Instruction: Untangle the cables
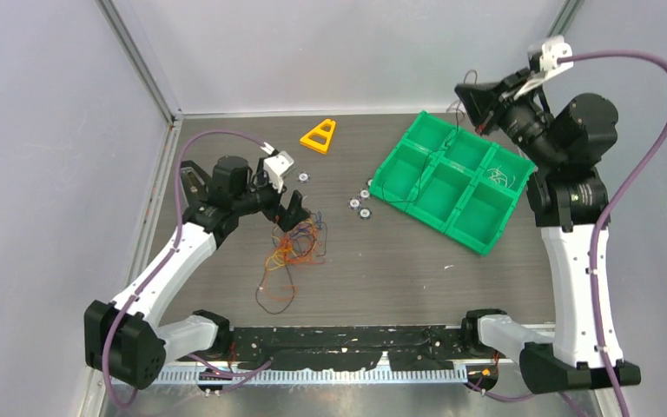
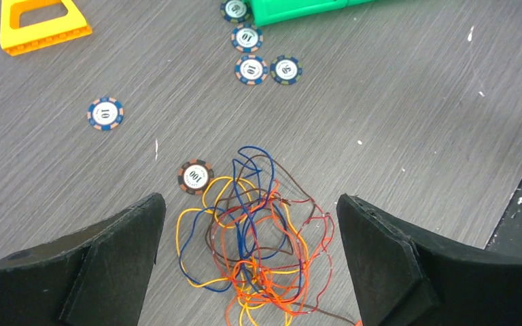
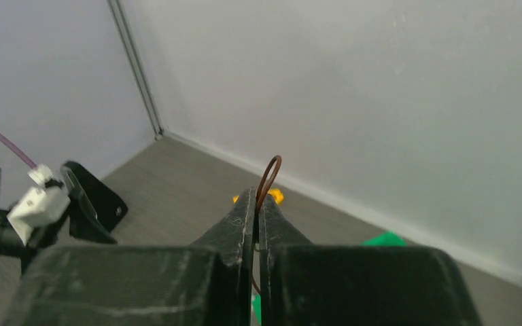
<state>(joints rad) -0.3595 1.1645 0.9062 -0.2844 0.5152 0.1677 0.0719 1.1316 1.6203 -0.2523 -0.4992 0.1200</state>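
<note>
Left of centre on the desk [image 1: 399,269], the cables [image 2: 258,238] lie in a loose tangle. You've got bare desk to their right, poker chips [image 2: 251,69] just beyond, and the black edge strip [image 1: 356,334] nearer. Your left gripper [image 2: 250,204] is spread wide, straddling the tangle and holding nothing, arm reaching low. Your right gripper [image 3: 256,204] is pinched closed on a brown wire [image 3: 268,173], arm raised high by the green tray [image 1: 478,241].

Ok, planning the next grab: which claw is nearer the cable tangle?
Left. The left claw hangs open over the cable tangle; the right claw is raised past the green tray, shut on a brown wire.
</note>
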